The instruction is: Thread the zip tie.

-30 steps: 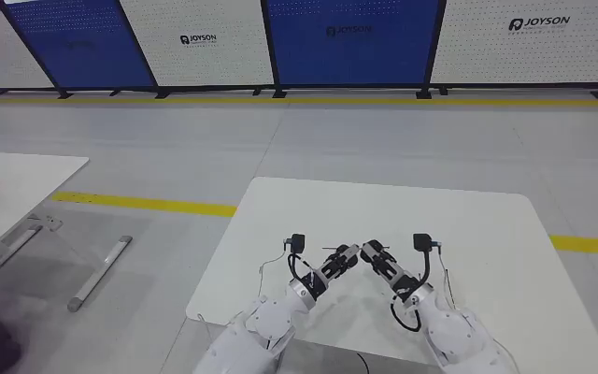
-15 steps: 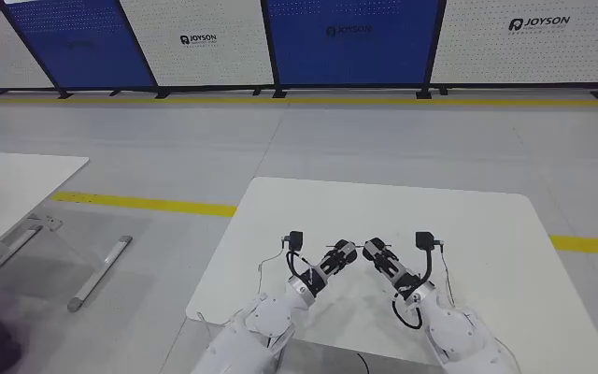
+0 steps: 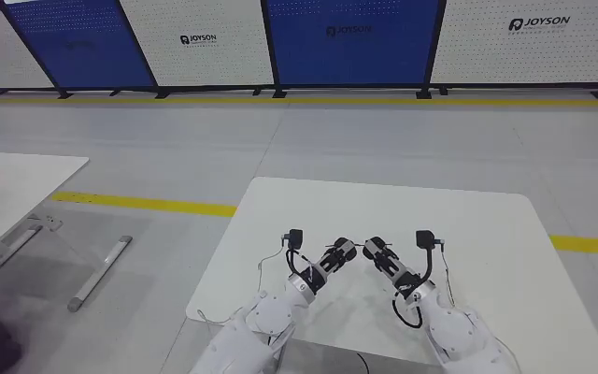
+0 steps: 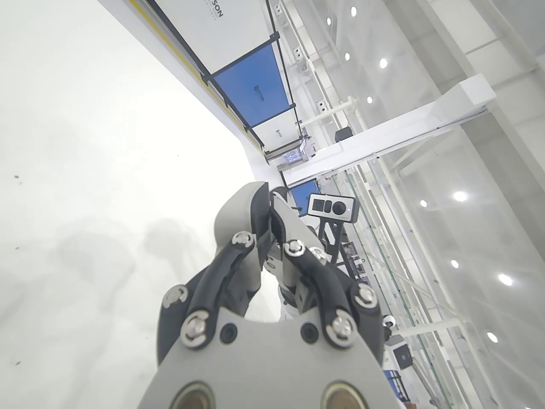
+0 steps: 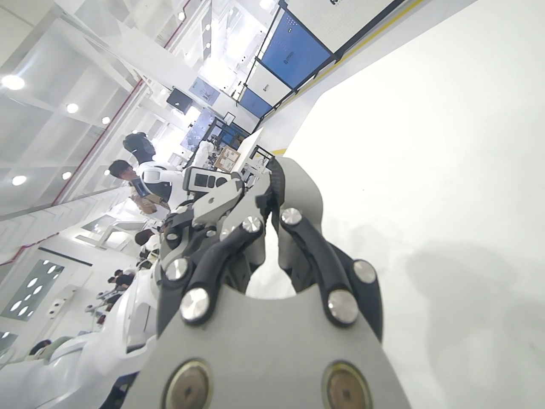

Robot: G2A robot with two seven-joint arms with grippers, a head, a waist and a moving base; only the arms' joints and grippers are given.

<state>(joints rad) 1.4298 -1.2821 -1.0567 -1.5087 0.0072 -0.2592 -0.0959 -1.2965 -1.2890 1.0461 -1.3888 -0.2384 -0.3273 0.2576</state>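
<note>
Both arms sit low over the near part of the white tabletop [image 3: 467, 215], with the left gripper [image 3: 347, 246] and right gripper [image 3: 372, 247] nose to nose, just apart. Both sets of jaws are clenched tight. The zip tie is just a thin dark line, held in both grippers.

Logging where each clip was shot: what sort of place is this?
Probably an industrial hall: pegboard partitions, a yellow floor line, and a high ceiling with rows of lights.
</note>
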